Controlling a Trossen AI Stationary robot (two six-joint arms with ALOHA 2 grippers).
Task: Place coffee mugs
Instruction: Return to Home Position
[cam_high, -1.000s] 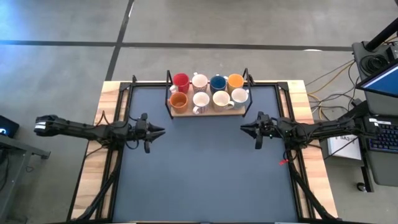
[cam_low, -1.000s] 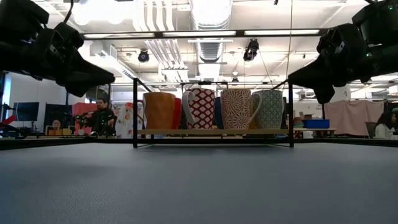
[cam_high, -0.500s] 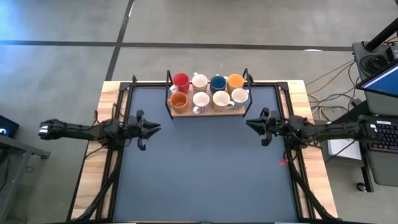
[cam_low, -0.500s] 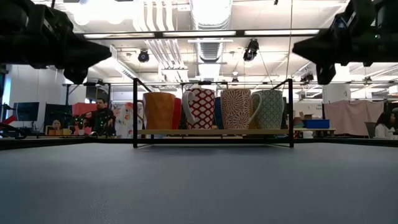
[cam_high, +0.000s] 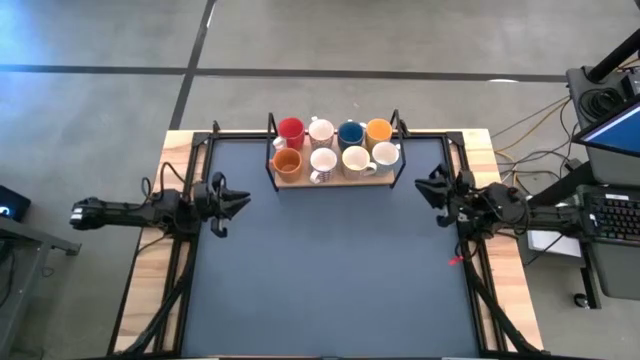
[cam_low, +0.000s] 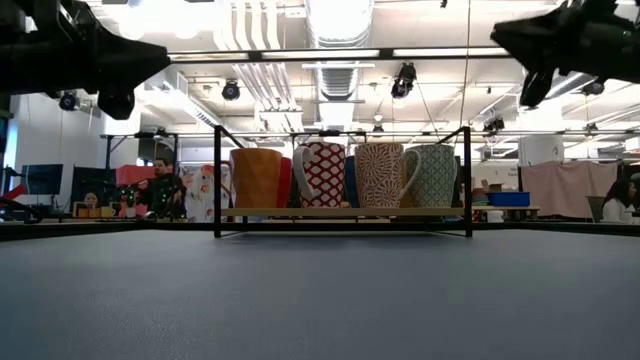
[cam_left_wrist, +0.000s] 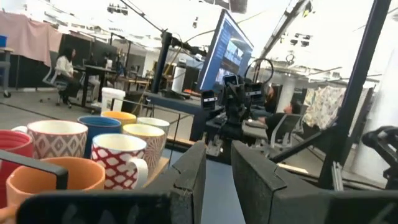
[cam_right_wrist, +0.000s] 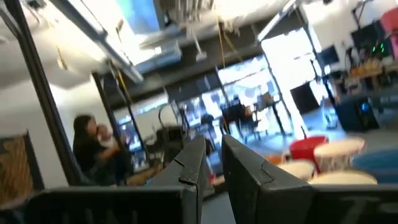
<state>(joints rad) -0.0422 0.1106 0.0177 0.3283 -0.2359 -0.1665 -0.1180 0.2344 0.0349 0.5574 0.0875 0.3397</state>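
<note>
Eight coffee mugs (cam_high: 335, 146) stand upright in two rows on a wooden tray with a black wire frame (cam_high: 334, 179), at the middle of the table's far edge. The far row is red, white, blue and orange; the near row is orange and three white or cream. In the low view the near mugs (cam_low: 340, 175) show patterned sides. My left gripper (cam_high: 244, 199) hovers slightly open, left of the tray, pointing right. My right gripper (cam_high: 419, 182) hovers shut, right of the tray, pointing left. Both hang high in the low view, the left gripper (cam_low: 160, 62) and the right gripper (cam_low: 502, 38).
The dark mat (cam_high: 330, 270) spreads bare between the arms and toward the near edge. Black frame rails (cam_high: 196, 160) run along the table's left and right sides. A desk with a laptop (cam_high: 610, 130) and cables stands beyond the right edge. People (cam_low: 160, 188) sit far behind.
Both arms drew back from the middle. My left gripper moved toward the table's left edge and a little toward the far edge; my right gripper moved toward the right and far edges. Both rose in the low view. The mugs stayed put.
</note>
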